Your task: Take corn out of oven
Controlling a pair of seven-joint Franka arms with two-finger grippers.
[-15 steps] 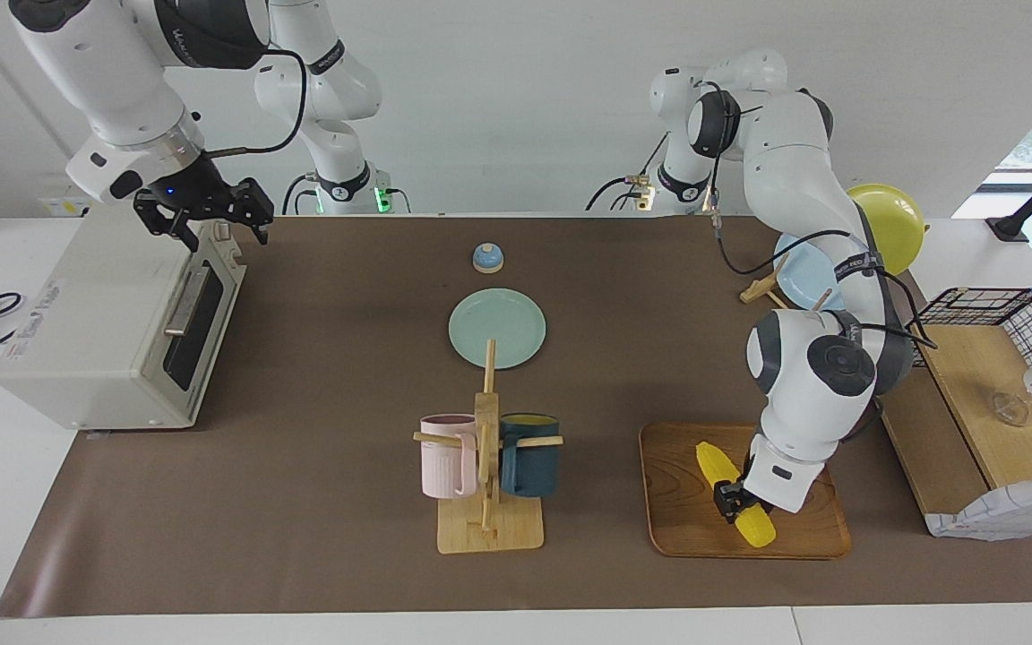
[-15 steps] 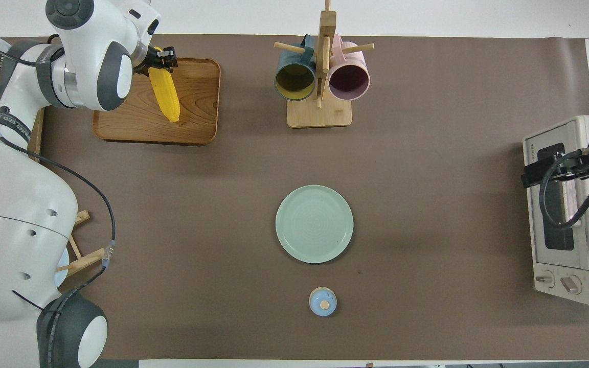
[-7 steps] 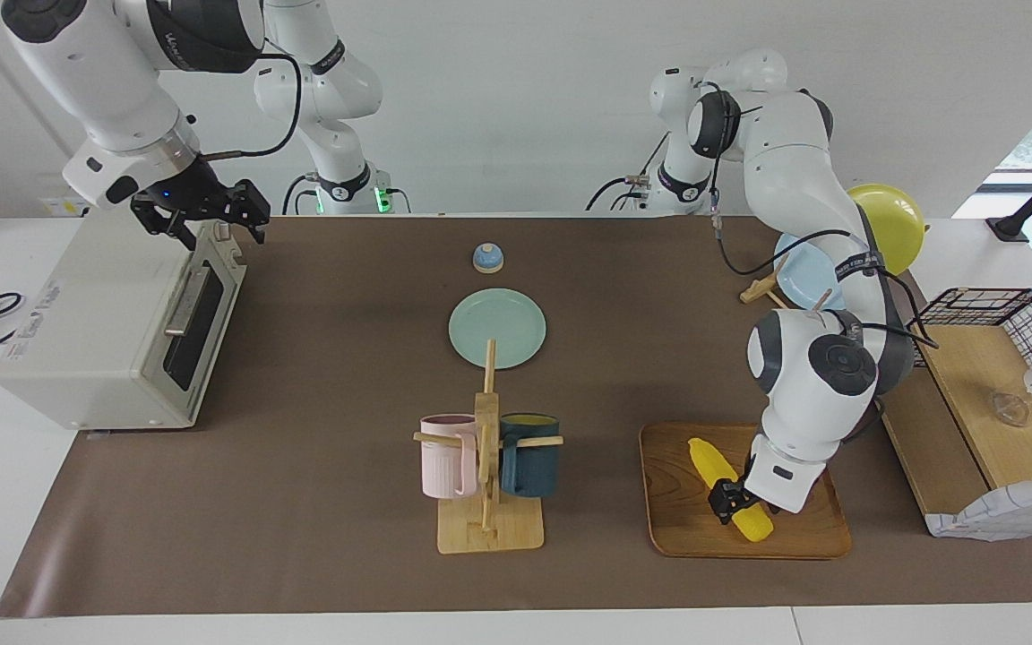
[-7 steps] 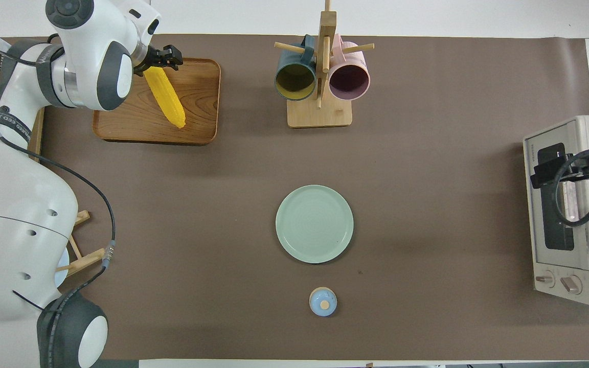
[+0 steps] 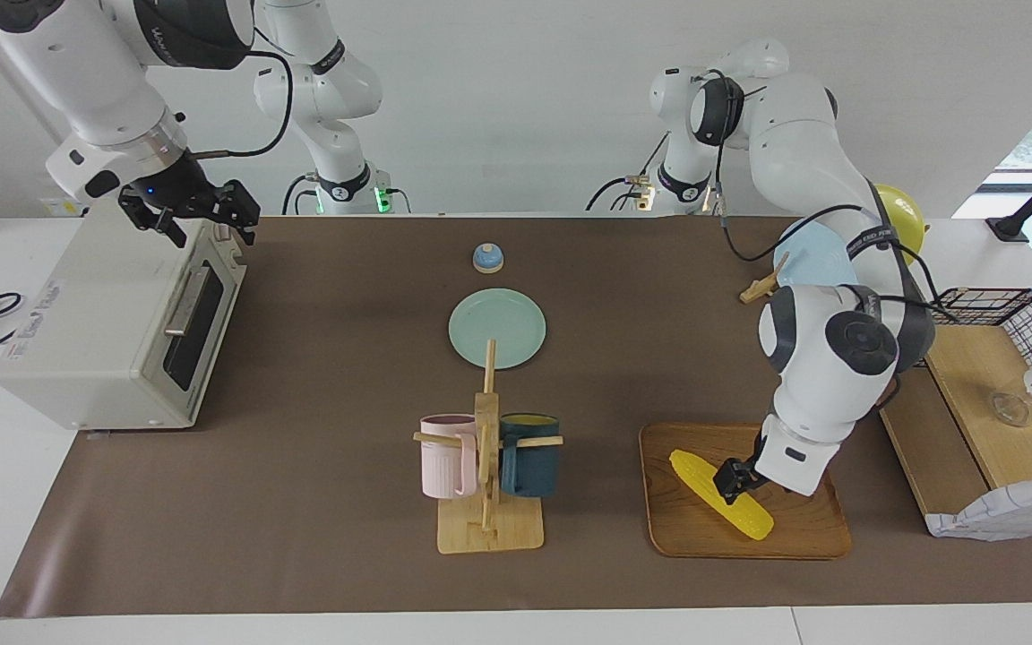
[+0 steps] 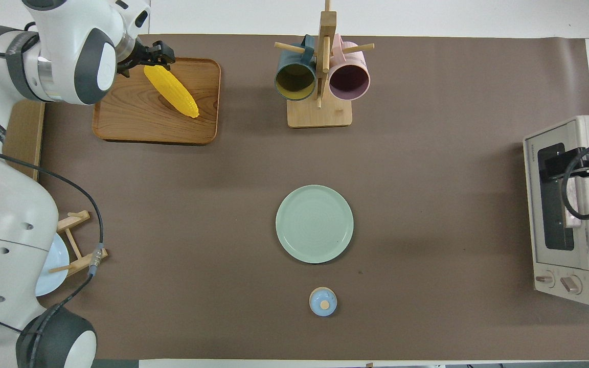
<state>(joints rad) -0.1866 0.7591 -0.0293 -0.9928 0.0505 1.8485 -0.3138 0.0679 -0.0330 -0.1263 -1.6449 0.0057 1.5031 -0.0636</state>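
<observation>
The yellow corn (image 5: pixel 718 494) lies flat on the wooden tray (image 5: pixel 803 533), out of the oven; it also shows in the overhead view (image 6: pixel 172 91). My left gripper (image 5: pixel 731 481) is open just over the corn's thick end, also seen from overhead (image 6: pixel 154 55). The off-white oven (image 5: pixel 104 313) stands at the right arm's end of the table with its dark glass door shut. My right gripper (image 5: pixel 189 215) is open and empty, raised over the oven's top edge by the door (image 6: pixel 588 164).
A wooden mug rack (image 5: pixel 487 466) with a pink and a dark blue mug stands beside the tray. A green plate (image 5: pixel 496 328) and a small blue bell (image 5: pixel 487 258) lie mid-table. A dish rack with a light blue plate (image 5: pixel 803 260) and a wire basket (image 5: pixel 991 309) are at the left arm's end.
My left gripper set the corn down on the tray, let go and rose a little; the corn turned flatter. My right gripper drew back slightly over the oven.
</observation>
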